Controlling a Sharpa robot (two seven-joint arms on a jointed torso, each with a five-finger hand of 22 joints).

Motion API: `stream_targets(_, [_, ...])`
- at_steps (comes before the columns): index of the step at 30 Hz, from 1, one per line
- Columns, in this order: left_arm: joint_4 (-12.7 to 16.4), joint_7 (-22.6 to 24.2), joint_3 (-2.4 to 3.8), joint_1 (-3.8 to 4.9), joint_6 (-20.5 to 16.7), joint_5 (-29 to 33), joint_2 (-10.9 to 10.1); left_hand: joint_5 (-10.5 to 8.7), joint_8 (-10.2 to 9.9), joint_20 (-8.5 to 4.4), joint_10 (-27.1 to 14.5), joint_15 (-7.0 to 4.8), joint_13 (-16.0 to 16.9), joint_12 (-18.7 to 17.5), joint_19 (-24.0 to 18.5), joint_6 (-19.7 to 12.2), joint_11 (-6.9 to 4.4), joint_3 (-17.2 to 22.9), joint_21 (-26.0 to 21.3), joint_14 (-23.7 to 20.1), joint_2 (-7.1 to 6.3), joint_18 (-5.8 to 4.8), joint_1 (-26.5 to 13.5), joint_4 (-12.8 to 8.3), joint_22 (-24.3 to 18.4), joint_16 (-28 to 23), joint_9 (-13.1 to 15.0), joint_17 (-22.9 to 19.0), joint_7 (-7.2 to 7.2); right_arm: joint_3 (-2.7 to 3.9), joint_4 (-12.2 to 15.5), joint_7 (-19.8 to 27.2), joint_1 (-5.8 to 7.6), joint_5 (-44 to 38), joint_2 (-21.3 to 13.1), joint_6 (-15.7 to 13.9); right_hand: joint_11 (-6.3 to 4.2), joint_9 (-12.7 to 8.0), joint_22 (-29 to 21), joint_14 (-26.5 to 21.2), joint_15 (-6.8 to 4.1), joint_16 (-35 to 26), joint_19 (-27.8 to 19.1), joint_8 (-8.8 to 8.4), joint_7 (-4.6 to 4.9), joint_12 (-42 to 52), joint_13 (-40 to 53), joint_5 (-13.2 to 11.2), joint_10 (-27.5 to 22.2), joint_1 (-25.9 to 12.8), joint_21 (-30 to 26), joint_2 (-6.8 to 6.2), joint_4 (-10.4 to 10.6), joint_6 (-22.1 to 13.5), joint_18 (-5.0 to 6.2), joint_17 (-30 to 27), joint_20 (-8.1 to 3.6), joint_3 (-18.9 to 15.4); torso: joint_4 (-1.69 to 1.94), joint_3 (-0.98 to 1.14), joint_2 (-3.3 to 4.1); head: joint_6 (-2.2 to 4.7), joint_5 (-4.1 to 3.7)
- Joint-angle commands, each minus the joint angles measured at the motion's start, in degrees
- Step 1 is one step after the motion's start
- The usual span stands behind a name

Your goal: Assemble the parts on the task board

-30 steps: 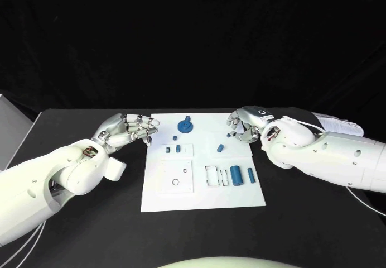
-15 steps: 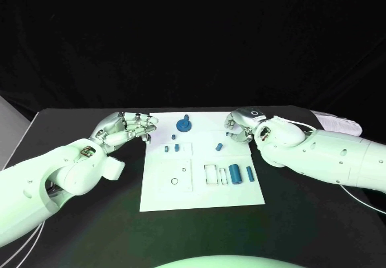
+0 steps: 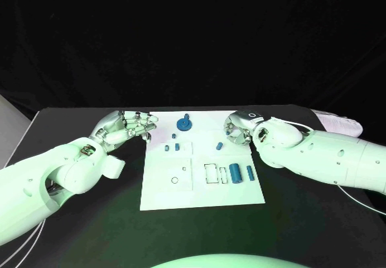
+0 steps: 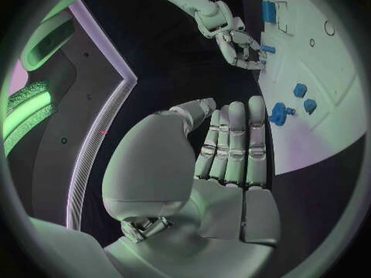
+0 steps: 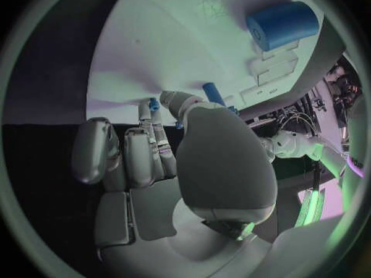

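Our left hand (image 3: 126, 127) hovers at the far left corner of the task board (image 3: 165, 195), fingers straight and close together in the left wrist view, with nothing in them; we read it as open and empty. Our right hand (image 3: 239, 129) hangs at the board's far right edge, its fingers lightly curled beside the thumb in the right wrist view; a small blue part is between them, but we take it as open too, though the curl makes that less sure. Outward from the hands, the white board lies flat in the middle of the black surface (image 3: 80, 223). Near its far edge stands a round blue gear-like part with a knob (image 3: 185, 124). Just nearer lie two small blue pegs (image 3: 171, 147) by a raised white block, and a slim blue pin (image 3: 218, 146) lies close to our right hand. Toward the right side a thick blue cylinder (image 3: 236, 173) lies beside a thin blue rod (image 3: 250, 173), next to rectangular recesses (image 3: 211, 174) that look empty. A square plate with a small round hole (image 3: 175, 181) sits lower left; nothing stands in it. We judge the parts to be light, rigid plastic, smooth and apt to roll or slip, so each is best pinched across its middle between thumb and fingertip, and the cylinder taken round its barrel.
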Motion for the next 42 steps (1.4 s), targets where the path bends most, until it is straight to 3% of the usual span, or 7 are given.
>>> stream_targets(1, [0.1, 0.3, 0.05, -0.04, 0.0, 0.5, 0.0, 0.12, 0.1, -0.07, 0.2, -0.07, -0.1, 0.1, 0.2, 0.2, -0.01, -0.4, -0.3, -0.2, 0.39, 0.84, 0.0, 0.0, -0.1, -0.2, 0.0, -0.1, -0.01, -0.08, -0.2, 0.2, -0.22, 0.3, 0.2, 1.5, -0.01, 0.0, 2.8, 1.4, 0.0, -0.3, 0.1, -0.21, -0.09, -0.3, -0.4, 0.4, 0.8, 0.4, 0.2, 0.38, -0.1, 0.6, 0.96, -0.1, -0.34, 0.5, -0.01, 0.01, 0.0, -0.01, 0.15])
stream_targets(4, [0.1, 0.2, 0.05, -0.04, 0.0, 0.5, 0.0, 0.13, 0.1, -0.07, 0.2, -0.07, -0.1, 0.1, 0.2, 0.2, 0.0, -0.5, -0.3, -0.2, 0.41, 0.84, 0.0, 0.0, -0.1, -0.2, 0.0, -0.1, 0.01, -0.08, -0.4, 0.2, -0.27, 0.4, 0.3, 1.3, -0.19, 0.1, 3.0, 1.4, -0.14, -0.3, 0.4, -0.2, -0.26, -0.6, -0.9, 0.5, 1.8, 0.8, 0.8, 0.83, -0.3, 1.1, 0.86, -0.1, -0.48, 1.3, -0.02, 0.02, 0.0, -0.02, 0.23])
stream_targets(6, [0.1, 0.2, 0.05, -0.04, -0.1, 0.5, 0.0, 0.13, 0.1, -0.07, 0.2, -0.07, -0.1, 0.1, 0.2, 0.2, 0.0, -0.5, -0.3, -0.2, 0.41, 0.84, 0.0, 0.0, -0.1, -0.2, 0.0, -0.1, 0.01, -0.08, -0.4, 0.1, -0.31, 0.5, 0.3, 1.0, -0.34, 0.1, 3.3, 1.6, -0.3, -0.2, 0.7, -0.4, -0.37, -1.3, -1.7, -2.9, 2.8, 1.1, 1.2, 1.16, -0.6, 1.6, 0.75, 0.2, -0.69, 3.1, -0.02, 0.04, 0.0, -0.02, 0.23])
stream_targets(16, [0.0, 0.1, 0.06, -0.05, -0.1, 0.5, 0.2, 0.16, 0.1, -0.08, 0.2, -0.05, -0.2, 0.1, 0.3, 0.1, 0.04, -0.5, -0.4, -0.1, 0.48, 0.83, 0.1, 0.0, -0.2, -0.3, 0.0, -0.1, 0.06, -0.08, -1.7, -1.1, -0.71, 0.2, 1.5, -0.1, -0.67, 0.5, 4.1, 1.8, -0.59, 0.0, 1.2, -0.1, -0.53, -1.9, -2.5, -2.8, 4.8, 1.7, 2.4, 2.24, -1.8, 2.7, 0.53, 0.4, -0.96, 5.7, -0.02, 0.03, 0.05, -0.16, 0.24])
stream_targets(33, [-0.1, 0.0, 0.06, -0.06, -0.1, 0.4, 0.2, 0.19, 0.0, -0.09, 0.2, -0.05, -0.2, 0.1, 0.4, 0.0, 0.06, -0.5, -0.5, -0.1, 0.53, 0.83, 0.2, 0.0, -0.3, -0.3, 0.0, -0.1, 0.09, -0.1, -2.1, -2.0, -1.21, -0.2, 2.0, 1.9, -0.69, 0.8, 4.2, 1.7, -0.64, -0.3, 1.2, 0.05, -0.55, -2.5, -2.9, -2.8, 5.3, 1.7, 2.4, 2.18, -2.7, 3.2, 0.51, 0.0, -1.0, 6.4, -0.06, -0.01, -0.04, -0.51, 0.65])
stream_targets(37, [-0.3, 0.0, 0.06, -0.06, -0.1, 0.4, 0.2, 0.19, 0.0, -0.09, 0.2, -0.05, -0.2, 0.1, 0.5, 0.0, 0.06, -0.5, -0.5, -0.1, 0.55, 0.84, 0.3, 0.0, -0.3, -0.3, 0.0, -0.1, 0.09, -0.1, -1.7, -2.0, -1.29, -0.2, 1.8, 0.6, -0.81, 1.0, 4.6, 1.7, -0.77, -0.4, 1.4, 0.27, -0.66, -2.6, -3.0, -2.4, 5.9, 1.4, 3.2, 2.3, -3.0, 3.7, 0.36, -0.2, -1.03, 6.7, -0.03, -0.03, -0.05, -0.48, 0.73])
stream_targets(42, [-0.6, 0.0, 0.06, -0.08, -0.1, 0.4, 0.2, 0.19, 0.0, -0.09, 0.2, -0.05, -0.2, 0.1, 0.5, 0.0, 0.06, -0.5, -0.5, -0.1, 0.55, 0.84, 0.3, 0.0, -0.3, -0.3, 0.0, -0.1, 0.09, -0.09, -1.0, -1.9, -1.36, -0.1, 1.4, -3.5, -1.07, 1.4, 5.6, 1.7, -1.02, -0.7, 2.0, 0.58, -0.81, -2.9, -3.3, -1.3, 7.0, 0.9, 5.1, 2.43, -3.5, 4.3, 0.03, -0.6, -1.1, 7.0, 0.02, -0.01, -0.01, -0.36, 0.78])
